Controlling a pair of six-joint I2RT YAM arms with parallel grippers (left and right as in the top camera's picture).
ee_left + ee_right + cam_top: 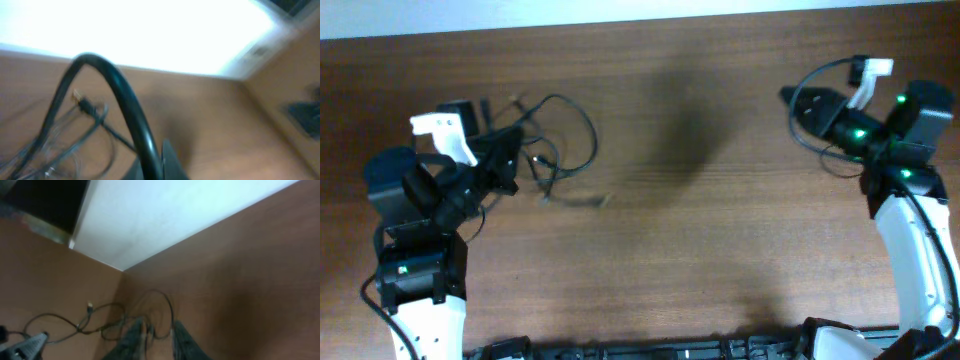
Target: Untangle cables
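The cables (555, 150) are thin black cords in a loose tangle of loops at the left of the table. One end trails blurred toward the front (575, 200). My left gripper (510, 160) sits at the tangle's left edge. Its fingers are close together, and a thin cord (117, 135) runs in to the fingertips (152, 155), so it looks shut on a cable. That view is blurred, and the arm's thick black wire (125, 95) crosses it. My right gripper (790, 97) is far off at the back right, open and empty (157, 337). The cables show small in the distance in the right wrist view (115, 317).
The brown wooden table (700, 230) ends at a white wall edge at the back (640, 15). A small black block (455, 108) is part of the left gripper. The arm bases stand at the front left and front right.
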